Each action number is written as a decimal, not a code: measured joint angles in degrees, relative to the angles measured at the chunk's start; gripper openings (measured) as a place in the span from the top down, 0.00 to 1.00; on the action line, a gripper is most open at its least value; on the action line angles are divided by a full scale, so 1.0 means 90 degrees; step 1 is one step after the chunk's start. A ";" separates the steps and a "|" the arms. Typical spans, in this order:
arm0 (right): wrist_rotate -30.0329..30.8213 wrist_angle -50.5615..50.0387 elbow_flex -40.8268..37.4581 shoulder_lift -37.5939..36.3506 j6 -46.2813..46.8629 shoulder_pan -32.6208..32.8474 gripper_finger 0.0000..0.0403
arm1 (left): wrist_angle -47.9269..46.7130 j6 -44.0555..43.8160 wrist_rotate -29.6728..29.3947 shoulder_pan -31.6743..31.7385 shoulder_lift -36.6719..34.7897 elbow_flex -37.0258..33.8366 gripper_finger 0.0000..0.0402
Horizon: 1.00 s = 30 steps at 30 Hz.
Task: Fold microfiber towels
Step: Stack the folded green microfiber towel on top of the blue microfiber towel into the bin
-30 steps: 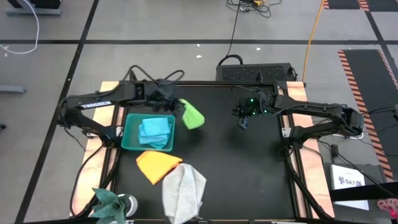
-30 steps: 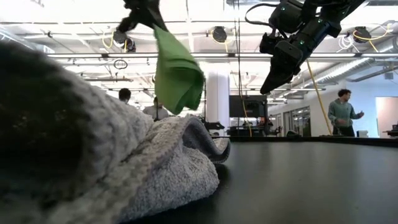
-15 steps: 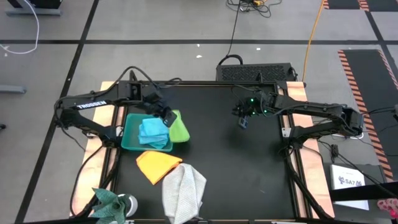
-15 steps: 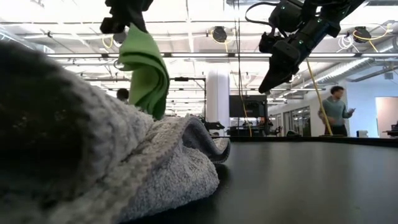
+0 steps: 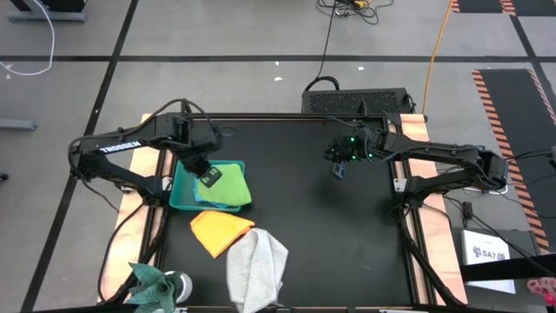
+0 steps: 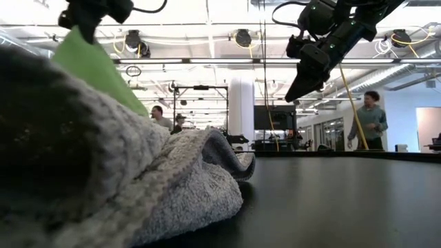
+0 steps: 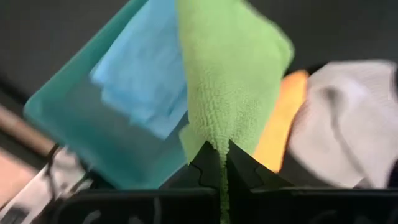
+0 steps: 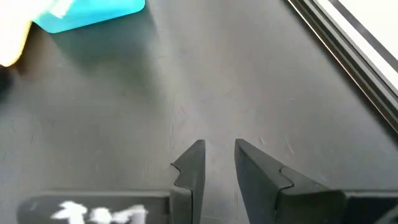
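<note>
Since a second ago the left gripper has swung from the middle of the table's far side to above the teal bin, carrying the lime green towel with it. Its fingers are pinched on an edge of that towel, which drapes over the bin and hides most of the light blue towel lying inside. Just in front of the bin lies the orange-yellow towel, and touching it, nearer the front edge, the crumpled light grey towel. The teal towel sits at the front left corner. The right gripper hangs above the bare black table on the right, fingers slightly apart and holding nothing.
</note>
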 joint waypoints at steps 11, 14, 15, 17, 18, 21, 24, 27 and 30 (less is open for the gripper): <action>-0.0017 0.0183 0.0000 0.0000 0.0229 0.0010 0.81 | -0.0214 -0.0118 -0.0136 0.0175 -0.0097 -0.0027 1.00; -0.0024 0.0182 0.0000 0.0000 0.0309 0.0010 0.81 | -0.0215 -0.0120 -0.0163 0.0260 -0.0104 -0.0037 1.00; -0.0022 0.0181 0.0000 0.0000 0.0311 0.0010 0.81 | -0.0211 -0.0123 -0.0169 0.0287 -0.0104 -0.0071 1.00; -0.0027 0.0181 0.0000 0.0000 0.0311 0.0010 0.81 | -0.0217 -0.0146 -0.0172 0.0315 -0.0104 -0.0228 1.00; -0.0025 0.0179 0.0000 -0.0002 0.0311 0.0010 0.81 | -0.0213 -0.0184 -0.0172 0.0327 -0.0106 -0.0343 1.00; -0.0029 0.0176 0.0000 0.0000 0.0311 0.0012 0.81 | -0.0223 -0.0225 -0.0091 0.0325 -0.0133 -0.0833 1.00; -0.0032 0.0174 0.0000 -0.0001 0.0311 0.0012 0.81 | -0.0221 -0.0220 -0.0129 0.0325 -0.0129 -0.1332 1.00; -0.0032 0.0172 0.0000 -0.0001 0.0280 0.0012 0.81 | -0.0222 -0.0215 -0.0250 0.0364 -0.0131 -0.1759 1.00; -0.0032 0.0170 0.0000 -0.0002 0.0251 0.0012 0.81 | -0.0216 -0.0207 -0.0413 0.0465 -0.0131 -0.2172 1.00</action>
